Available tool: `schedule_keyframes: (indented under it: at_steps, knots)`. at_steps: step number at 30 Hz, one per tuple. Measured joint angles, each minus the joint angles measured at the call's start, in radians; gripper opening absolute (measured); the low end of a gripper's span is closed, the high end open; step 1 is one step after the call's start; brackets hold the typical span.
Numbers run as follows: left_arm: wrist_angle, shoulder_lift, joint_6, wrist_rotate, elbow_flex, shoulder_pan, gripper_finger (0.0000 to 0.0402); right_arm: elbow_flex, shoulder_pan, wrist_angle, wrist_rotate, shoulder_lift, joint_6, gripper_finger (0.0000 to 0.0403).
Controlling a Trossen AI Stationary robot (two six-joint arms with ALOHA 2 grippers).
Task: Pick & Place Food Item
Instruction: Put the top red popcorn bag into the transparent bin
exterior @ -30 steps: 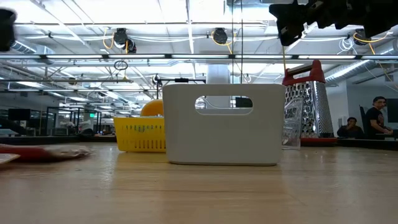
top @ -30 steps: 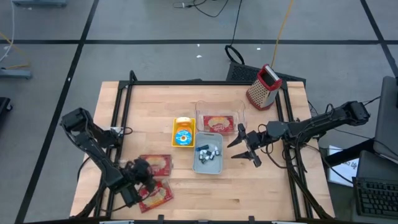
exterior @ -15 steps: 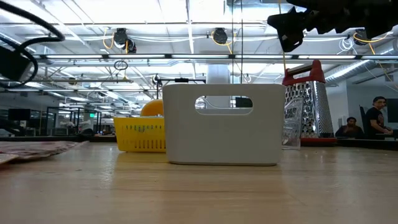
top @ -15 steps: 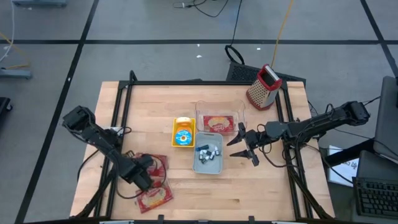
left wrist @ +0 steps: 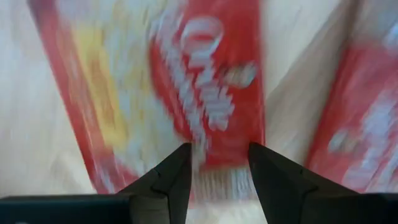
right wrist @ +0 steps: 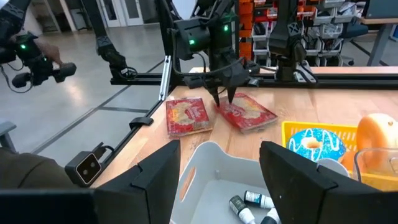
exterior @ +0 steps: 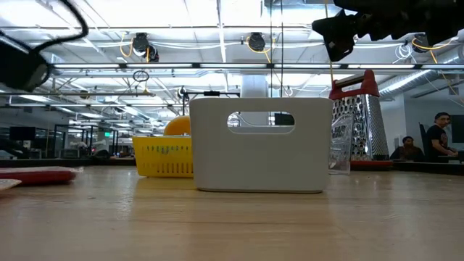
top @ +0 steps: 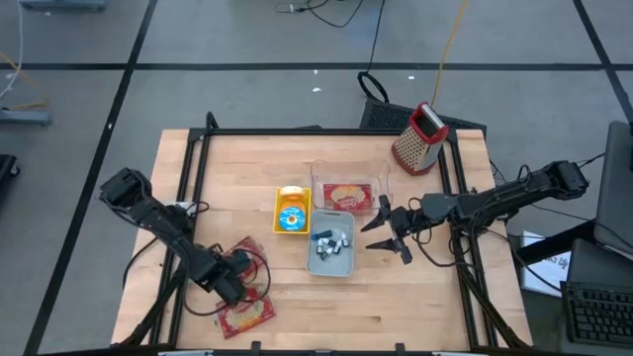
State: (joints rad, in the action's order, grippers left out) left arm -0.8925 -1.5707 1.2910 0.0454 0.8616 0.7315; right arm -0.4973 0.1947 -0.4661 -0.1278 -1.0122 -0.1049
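Note:
Two red food packets lie flat on the table's near left. The farther packet is under my left gripper, which points down, open, its fingers over the packet's sealed end. The nearer packet lies beside it. In the right wrist view the left gripper stands at the packet. My right gripper hovers open and level, beside the white bin, touching nothing. A third packet sits in a clear container. My left gripper comes at the farther packet's sealed end from above, pointing down. That end shows in the gap between the fingers. Whether the fingertips touch it, I cannot tell. The packet lies flat on the table.
A yellow basket holds a blue-frosted doughnut. The white bin holds small bottles. A red-topped grater stands at the far right. Black frame rails run along the table's left and right sides. Bare wood lies along the near edge, right of the packets.
My left gripper has hardly shifted over the farther packet, and its wrist has rolled. My right arm has kept still.

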Motion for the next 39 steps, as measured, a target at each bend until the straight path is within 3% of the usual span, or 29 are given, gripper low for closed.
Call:
schedule_keyframes:
  at_steps: [4, 10, 20, 39]
  knots:
    - [-0.046, 0.0, 0.011, 0.196, 0.0, -0.024, 0.0161, 0.0, 0.0, 0.009, -0.002, 0.0, -0.007, 0.0208]
    - [-0.042, 0.015, 0.053, 0.259, 0.0, 0.013, 0.0161, 0.0, 0.0, 0.011, -0.002, 0.0, -0.004, 0.0208]
    - [-0.08, 0.003, 0.061, 0.037, 0.0, 0.157, 0.0161, 0.0, 0.0, 0.017, -0.002, 0.0, -0.004, 0.0208]
    - [-0.076, -0.109, 0.091, -0.062, 0.004, 0.226, 0.0159, 0.0, 0.0, 0.015, -0.003, 0.0, -0.007, 0.0208]
